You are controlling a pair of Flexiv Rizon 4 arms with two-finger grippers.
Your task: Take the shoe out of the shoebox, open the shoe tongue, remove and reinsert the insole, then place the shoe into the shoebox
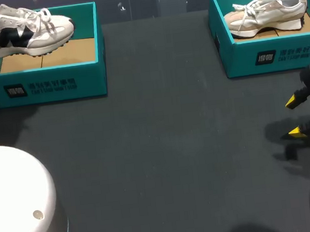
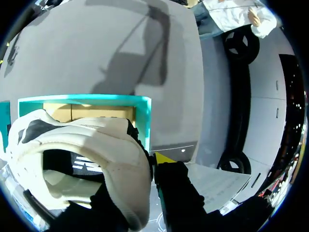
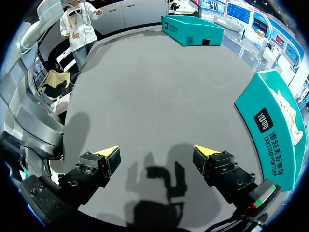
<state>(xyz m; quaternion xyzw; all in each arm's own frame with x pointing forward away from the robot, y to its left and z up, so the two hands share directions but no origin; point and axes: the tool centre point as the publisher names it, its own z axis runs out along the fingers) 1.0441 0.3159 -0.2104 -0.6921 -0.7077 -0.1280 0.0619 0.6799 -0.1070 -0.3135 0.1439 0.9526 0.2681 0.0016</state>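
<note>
**Left arm.** The left gripper (image 2: 143,177) is closed on the heel of a white low-top trainer with a navy side mark (image 1: 27,31). In the left wrist view, one yellow-tipped finger (image 2: 163,158) presses the outside of the heel collar. The other finger is hidden under or inside the opening, so I judge the hold from the collar pinched across it.

**Task item.** In the head view the trainer sits at the upper left of the frame, toe pointing right, over the open teal cardboard shoebox (image 1: 51,87). It appears raised off the brown box floor, but clearance at the heel cannot be confirmed.

**Right arm.** The right gripper (image 1: 295,115) hangs at the lower right of the frame over the dark grey tabletop (image 1: 163,143). Its fingers are spread wide and hold nothing.

**Other items.** A second teal shoebox (image 1: 282,56) at the upper right holds a cream and white trainer (image 1: 266,13).

**Assessment.** The last step, placing the trainer into the shoebox, is in hand.
- The trainer is probably light, with a soft padded upper that gives under pressure and a stiffer heel counter and sole.
- The heel collar is a fair lifting point, though the toe end may droop or swing from it.
- The tongue is best taken by its top edge, above the laces.
- The insole is likely thin and floppy, and is best pinched at its heel end.
</note>
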